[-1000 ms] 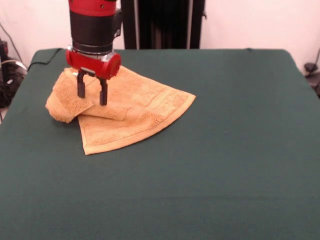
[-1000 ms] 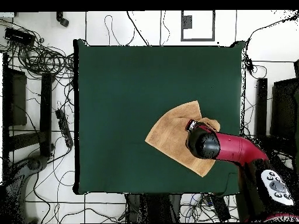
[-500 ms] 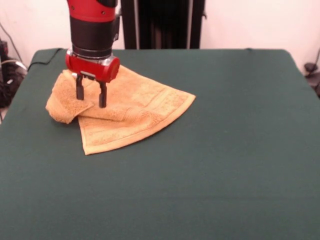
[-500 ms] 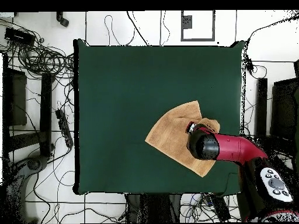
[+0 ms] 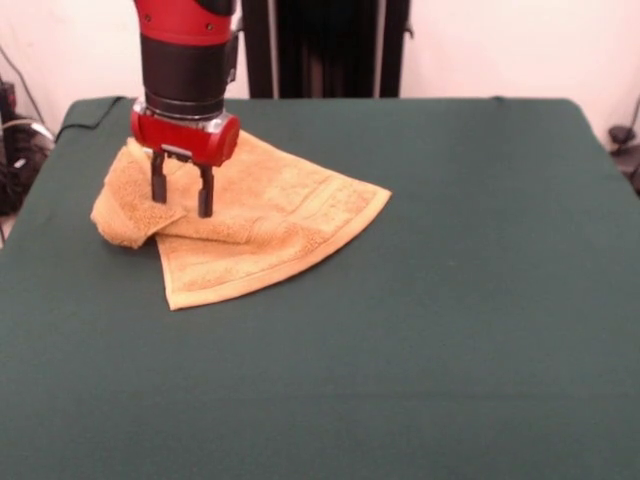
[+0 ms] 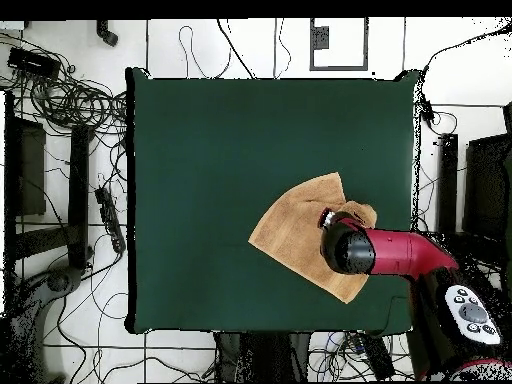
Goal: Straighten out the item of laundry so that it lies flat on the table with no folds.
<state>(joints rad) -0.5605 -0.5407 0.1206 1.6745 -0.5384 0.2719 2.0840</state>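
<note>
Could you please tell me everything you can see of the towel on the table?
The towel is orange-tan terry with a woven border band near its edges. It lies on the green table, mostly spread, but the end under the open gripper is folded over into a rumpled lump. The fingertips hang right at that fold; contact cannot be confirmed.

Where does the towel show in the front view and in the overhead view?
Front view: towel at upper left, folded lump at its left end.
Overhead view: towel at lower right, part hidden under the arm.
Shared landmark: the gripper, open, above the towel's folded part.
</note>
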